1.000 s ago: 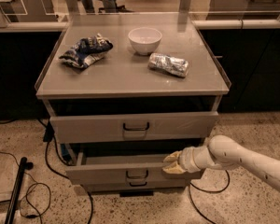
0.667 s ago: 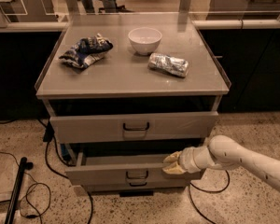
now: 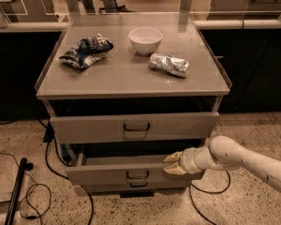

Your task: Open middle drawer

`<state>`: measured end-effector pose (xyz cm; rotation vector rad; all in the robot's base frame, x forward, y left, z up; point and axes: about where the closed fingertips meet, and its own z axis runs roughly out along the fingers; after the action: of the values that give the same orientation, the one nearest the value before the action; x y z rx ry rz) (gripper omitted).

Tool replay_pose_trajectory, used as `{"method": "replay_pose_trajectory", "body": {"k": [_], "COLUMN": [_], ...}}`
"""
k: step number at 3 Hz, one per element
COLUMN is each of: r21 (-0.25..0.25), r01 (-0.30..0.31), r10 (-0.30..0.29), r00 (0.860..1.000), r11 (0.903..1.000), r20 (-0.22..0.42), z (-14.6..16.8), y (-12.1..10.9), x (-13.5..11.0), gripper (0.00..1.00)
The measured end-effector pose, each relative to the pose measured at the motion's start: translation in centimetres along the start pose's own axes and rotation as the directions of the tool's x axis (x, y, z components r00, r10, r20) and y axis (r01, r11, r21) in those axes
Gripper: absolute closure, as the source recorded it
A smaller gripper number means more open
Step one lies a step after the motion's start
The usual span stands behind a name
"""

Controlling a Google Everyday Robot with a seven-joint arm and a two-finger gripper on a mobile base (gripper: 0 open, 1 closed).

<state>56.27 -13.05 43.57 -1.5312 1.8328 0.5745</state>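
A grey metal cabinet (image 3: 131,81) with a smooth, matte top stood on speckled stone flooring. On that top, a round white glazed bowl (image 3: 145,40) sat toward 12 o'clock, a crumpled blue-and-white snack bag (image 3: 86,51) toward 10 o'clock, and a wrinkled silvery foil packet (image 3: 169,64) toward 2 o'clock.

Below, the top drawer (image 3: 93,128) was flush, its dark loop handle centred. The middle drawer (image 3: 103,175), a wide shallow grey metal one with a small dark rectangular handle (image 3: 137,175), stood pulled partway out, plain grey inside.

The gripper (image 3: 166,165), two tan wedge-shaped fingers (image 3: 174,157) on a smooth cream tubular arm (image 3: 243,159), was at the 3 o'clock end of that drawer's front. It was partly open at the front's top edge, one finger above the lip and one against its outer face.

Against the frame a second before, nothing differed: drawer, gripper and tabletop items held the same places.
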Motion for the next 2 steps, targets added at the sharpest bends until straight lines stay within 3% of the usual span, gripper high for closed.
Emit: {"method": "replay_pose_trajectory", "body": {"k": [1,2], "r21": [0.0,0.005], "r01": [0.0,-0.001], "r10": [0.0,0.001], "r00": [1.0,1.0], "r11": [1.0,1.0], "r20": [0.0,0.009], "z": [0.0,-0.41], "y": [0.0,0.46], "x": [0.0,0.2], "gripper": [0.37,0.6]}}
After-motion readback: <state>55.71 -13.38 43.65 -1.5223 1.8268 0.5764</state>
